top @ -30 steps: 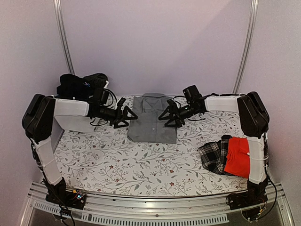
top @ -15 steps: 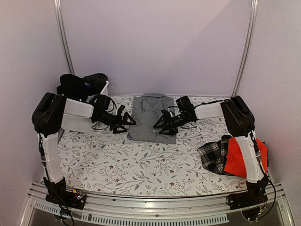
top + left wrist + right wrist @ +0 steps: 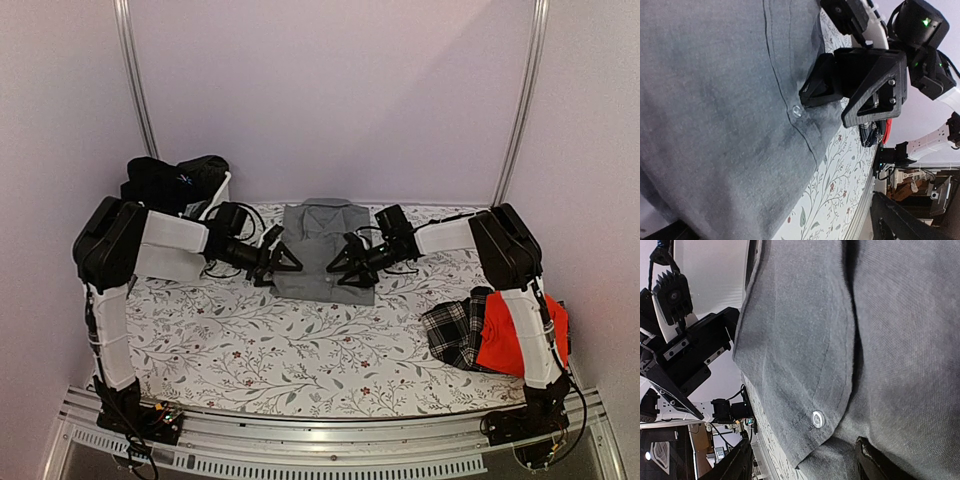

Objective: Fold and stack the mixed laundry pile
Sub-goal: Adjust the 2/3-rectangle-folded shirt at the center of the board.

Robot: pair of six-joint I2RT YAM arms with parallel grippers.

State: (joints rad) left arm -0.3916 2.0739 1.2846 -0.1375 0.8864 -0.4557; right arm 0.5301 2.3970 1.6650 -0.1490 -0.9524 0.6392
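Observation:
A folded grey collared shirt (image 3: pixel 322 245) lies flat at the back middle of the table. My left gripper (image 3: pixel 284 262) is at its lower left corner, open, and the grey cloth (image 3: pixel 715 115) fills the space between its fingers. My right gripper (image 3: pixel 343 264) is at the lower right part of the hem, jaws apart, over the button placket (image 3: pixel 816 418). Each wrist view shows the other gripper facing it: the right gripper (image 3: pixel 845 100) and the left gripper (image 3: pixel 690 360). Black-and-white plaid cloth (image 3: pixel 455 328) and a red shirt (image 3: pixel 512 335) lie at the right. A black garment (image 3: pixel 168 180) fills the tub.
A white plastic tub (image 3: pixel 222 185) stands at the back left, behind the left arm. The floral tablecloth (image 3: pixel 300 345) covers the table. A metal rail (image 3: pixel 330 445) runs along the near edge, with the arm bases on it.
My left gripper has moved right, up to the shirt's lower left corner. My right gripper dropped towards the near hem and then stayed put. The shirt has not moved.

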